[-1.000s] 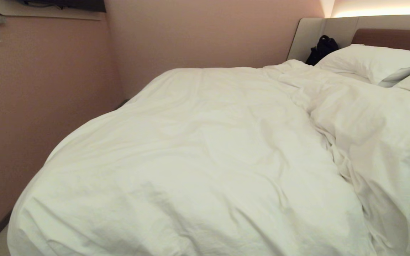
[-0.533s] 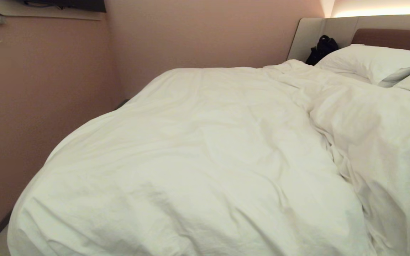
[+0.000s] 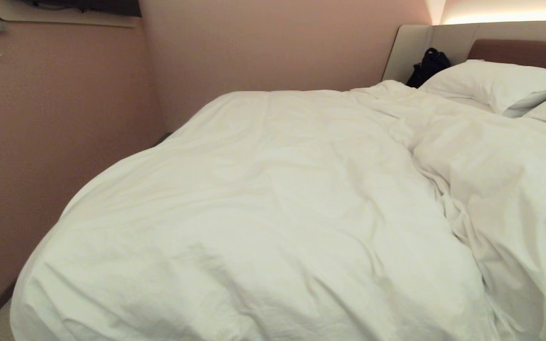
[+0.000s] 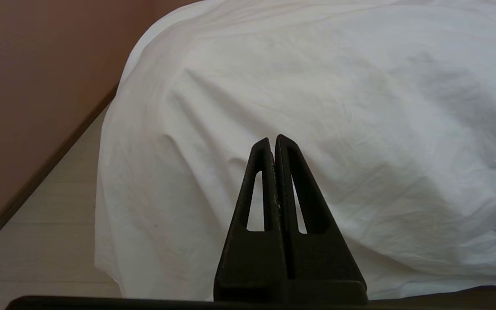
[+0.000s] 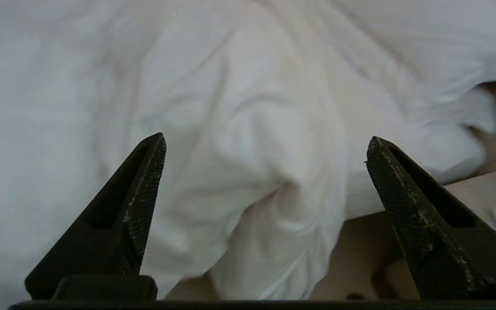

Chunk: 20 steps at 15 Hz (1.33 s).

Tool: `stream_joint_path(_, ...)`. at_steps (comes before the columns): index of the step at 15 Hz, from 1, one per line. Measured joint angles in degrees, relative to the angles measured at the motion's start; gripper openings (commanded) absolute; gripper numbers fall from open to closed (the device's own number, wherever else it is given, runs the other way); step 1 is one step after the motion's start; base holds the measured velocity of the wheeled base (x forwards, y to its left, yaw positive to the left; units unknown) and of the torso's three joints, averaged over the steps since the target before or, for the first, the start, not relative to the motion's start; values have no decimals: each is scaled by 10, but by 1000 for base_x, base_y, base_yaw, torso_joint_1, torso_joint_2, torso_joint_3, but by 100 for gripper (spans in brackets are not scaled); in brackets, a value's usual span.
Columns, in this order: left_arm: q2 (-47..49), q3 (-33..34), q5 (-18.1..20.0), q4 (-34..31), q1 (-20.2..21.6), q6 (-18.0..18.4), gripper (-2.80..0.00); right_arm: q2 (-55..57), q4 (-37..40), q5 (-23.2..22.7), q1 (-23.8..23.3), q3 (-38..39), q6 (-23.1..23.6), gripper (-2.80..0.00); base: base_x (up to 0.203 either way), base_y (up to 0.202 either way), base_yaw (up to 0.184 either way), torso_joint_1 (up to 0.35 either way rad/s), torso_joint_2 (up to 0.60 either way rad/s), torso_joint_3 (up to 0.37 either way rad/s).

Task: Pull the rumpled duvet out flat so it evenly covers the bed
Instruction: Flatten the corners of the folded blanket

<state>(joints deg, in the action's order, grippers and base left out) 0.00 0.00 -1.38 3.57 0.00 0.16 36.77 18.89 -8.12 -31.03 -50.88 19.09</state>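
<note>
The duvet [image 3: 273, 213] lies creased over the bed [image 3: 522, 49]. The right gripper [image 5: 266, 148] hangs above it, spread wide and empty. The left gripper [image 4: 273, 142] sits pinched closed near the foot.

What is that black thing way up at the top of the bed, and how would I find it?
Start at the big bed under its white duvet and look to the far end, where the padded headboard stands. A small black bag leans there, just left of the plump white pillow. It is the only dark thing among all that white bedding.
</note>
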Motion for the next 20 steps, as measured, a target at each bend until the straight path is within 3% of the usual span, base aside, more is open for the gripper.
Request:
stream_joint_path(3,0,0,0,0,0,0,-280,9,107,-40,0,15,-39,0,0,0,0,0,0,0)
stream_joint_path(6,0,0,0,0,0,0,-280,54,168,-46,-2,36,-99,0,0,0,0,0,0,0)
stream_joint_path(9,0,0,0,0,0,0,-280,106,171,-26,-11,35,-160,0,0,0,0,0,0,0)
stream_joint_path(14,0,0,0,0,0,0,-280,148,125,-4,-30,-47,-225,0,0,0,0,0,0,0)
stream_joint_path(15,0,0,0,0,0,0,-280,152,112,-4,-37,-64,-231,-280,0,0,0,0,0,0)
stream_joint_path(20,0,0,0,0,0,0,-280,234,85,-8,-105,-136,-255,-280,0,0,0,0,0,0)
